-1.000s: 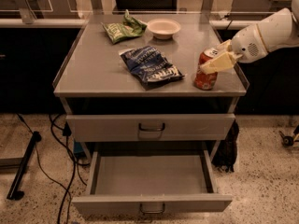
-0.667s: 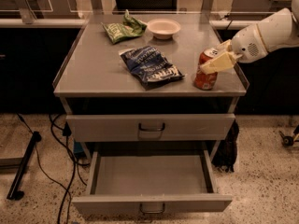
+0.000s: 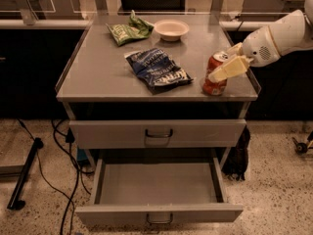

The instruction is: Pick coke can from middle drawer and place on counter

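The red coke can (image 3: 213, 84) stands on the grey counter (image 3: 98, 70) near its front right corner, leaning slightly. My gripper (image 3: 221, 62) reaches in from the right on a white arm. Its fingers sit on either side of the can's upper half, with one pale finger (image 3: 229, 68) lying across the can's front, now opening. The middle drawer (image 3: 103, 184) is pulled wide open below, and its grey tray holds nothing.
A dark blue chip bag (image 3: 159, 70) lies mid-counter, with a green bag (image 3: 128, 31) and a white bowl (image 3: 171, 29) at the back. A closed drawer front (image 3: 157, 132) sits above the open one. Cables (image 3: 63, 146) and a black stand (image 3: 24, 175) lie on the floor at left.
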`<state>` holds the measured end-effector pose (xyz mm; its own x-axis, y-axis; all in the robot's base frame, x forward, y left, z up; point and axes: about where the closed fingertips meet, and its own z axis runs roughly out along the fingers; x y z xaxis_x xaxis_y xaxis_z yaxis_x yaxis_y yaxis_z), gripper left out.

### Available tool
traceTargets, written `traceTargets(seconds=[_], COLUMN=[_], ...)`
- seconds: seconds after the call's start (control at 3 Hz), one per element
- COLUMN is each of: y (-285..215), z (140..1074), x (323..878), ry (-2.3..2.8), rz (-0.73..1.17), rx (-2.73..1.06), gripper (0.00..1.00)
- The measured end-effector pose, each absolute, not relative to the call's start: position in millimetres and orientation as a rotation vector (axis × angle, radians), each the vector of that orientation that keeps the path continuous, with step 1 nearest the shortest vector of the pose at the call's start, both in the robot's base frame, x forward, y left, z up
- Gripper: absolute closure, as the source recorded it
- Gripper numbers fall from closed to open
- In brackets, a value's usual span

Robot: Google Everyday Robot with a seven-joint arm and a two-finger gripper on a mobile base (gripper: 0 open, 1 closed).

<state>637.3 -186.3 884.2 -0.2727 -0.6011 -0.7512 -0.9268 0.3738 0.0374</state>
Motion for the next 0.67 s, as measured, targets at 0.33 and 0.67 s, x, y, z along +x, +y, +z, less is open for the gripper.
traceTargets(seconds=[0.33, 0.67], y=[-186.2, -186.2], z=[884.2, 884.1], x=[637.3, 637.3], ry=[1.983, 1.983], rz=[0.64, 0.64], rx=[-1.314, -1.314], gripper=[0.0, 0.0])
